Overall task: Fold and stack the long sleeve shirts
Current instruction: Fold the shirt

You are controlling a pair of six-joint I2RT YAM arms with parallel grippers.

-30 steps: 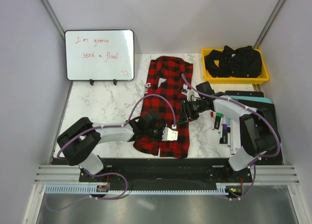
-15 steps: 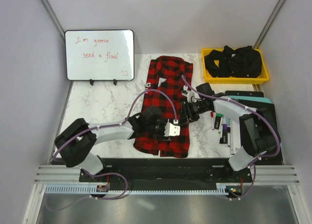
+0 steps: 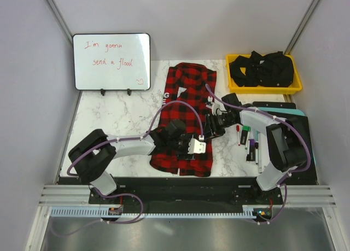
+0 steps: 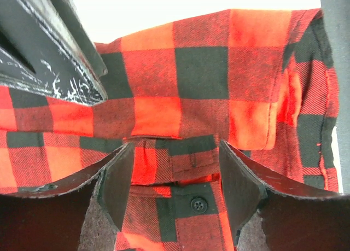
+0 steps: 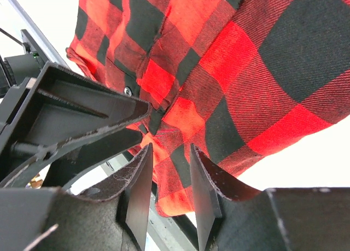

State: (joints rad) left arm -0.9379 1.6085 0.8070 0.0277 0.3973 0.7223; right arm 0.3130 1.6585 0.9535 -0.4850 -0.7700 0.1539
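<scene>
The red-and-black flannel shirt [image 3: 188,98] lies lengthwise in the centre of the top view, partly folded. The left gripper [image 4: 175,180] is spread wide above a buttoned cuff [image 4: 188,202]. The right gripper [image 5: 168,158] is half closed above the shirt, with nothing between its jaws. Next, I think, a new grasp is needed to fold the lower part upward.

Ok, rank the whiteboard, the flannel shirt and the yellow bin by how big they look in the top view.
1. Red-and-black flannel shirt: clearly the largest.
2. Whiteboard: it stands propped up, so its face shows nearly whole.
3. Yellow bin: smallest, about as wide as the whiteboard but shallower.
</scene>
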